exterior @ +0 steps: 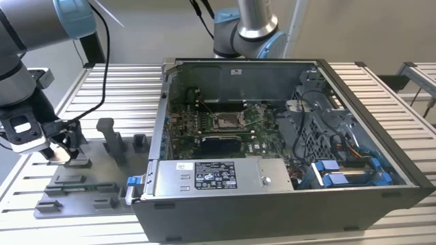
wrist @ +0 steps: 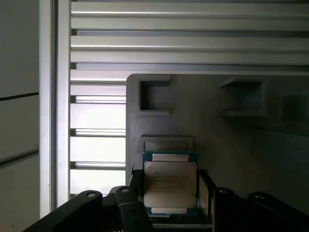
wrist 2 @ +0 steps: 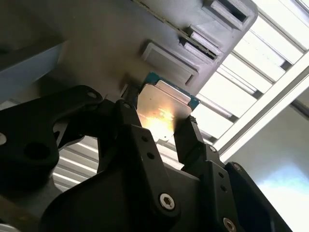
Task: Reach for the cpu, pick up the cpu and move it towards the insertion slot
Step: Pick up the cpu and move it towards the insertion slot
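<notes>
The cpu (wrist: 170, 186) is a thin square chip with a silvery top and a green edge. It sits between the two black fingers of my gripper (wrist: 171, 193), which press on its two opposite sides. In the second wrist view the cpu (wrist 2: 164, 104) glints between the fingers (wrist 2: 189, 137) just above the grey fixture (wrist 2: 120, 43). In the exterior view my gripper (exterior: 60, 153) hangs over the fixture (exterior: 75, 191) at the exterior view's left. The insertion slot (exterior: 227, 120) is a shiny metal-framed socket on the green motherboard inside the open computer case (exterior: 286, 204), well to the exterior view's right of the gripper.
Grey upright blocks (exterior: 110, 140) stand on the fixture between the gripper and the case wall (exterior: 162, 127). A second arm's base (exterior: 245, 28) rises behind the case. Cables and blue drive clips (exterior: 340, 173) fill the case's right side. The ribbed metal table (exterior: 395, 102) surrounds everything.
</notes>
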`<state>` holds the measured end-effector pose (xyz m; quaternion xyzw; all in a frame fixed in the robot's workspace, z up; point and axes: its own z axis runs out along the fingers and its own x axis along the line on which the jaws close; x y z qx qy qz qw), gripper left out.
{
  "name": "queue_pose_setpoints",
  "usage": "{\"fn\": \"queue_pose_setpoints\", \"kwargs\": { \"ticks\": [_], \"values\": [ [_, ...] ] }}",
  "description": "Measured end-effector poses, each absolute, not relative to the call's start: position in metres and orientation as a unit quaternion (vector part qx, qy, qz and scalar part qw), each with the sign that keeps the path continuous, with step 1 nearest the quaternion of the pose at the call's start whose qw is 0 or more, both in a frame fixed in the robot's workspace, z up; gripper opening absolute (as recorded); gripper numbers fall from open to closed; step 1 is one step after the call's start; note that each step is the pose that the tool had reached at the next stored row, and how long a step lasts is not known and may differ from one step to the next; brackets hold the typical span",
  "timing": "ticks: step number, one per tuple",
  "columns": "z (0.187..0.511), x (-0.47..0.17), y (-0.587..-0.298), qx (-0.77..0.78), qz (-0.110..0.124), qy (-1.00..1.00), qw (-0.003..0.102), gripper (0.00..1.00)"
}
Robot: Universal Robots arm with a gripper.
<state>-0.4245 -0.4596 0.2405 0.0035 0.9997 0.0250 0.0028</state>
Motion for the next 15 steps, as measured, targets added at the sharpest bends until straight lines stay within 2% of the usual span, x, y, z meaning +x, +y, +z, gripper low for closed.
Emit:
{"fn": "queue_pose_setpoints", "kwargs": {
  "ticks": [15],
  "values": [
    [0.258,-0.424,-0.46,0.004,0.025,1.0,0.003,0.0]
  ]
}}
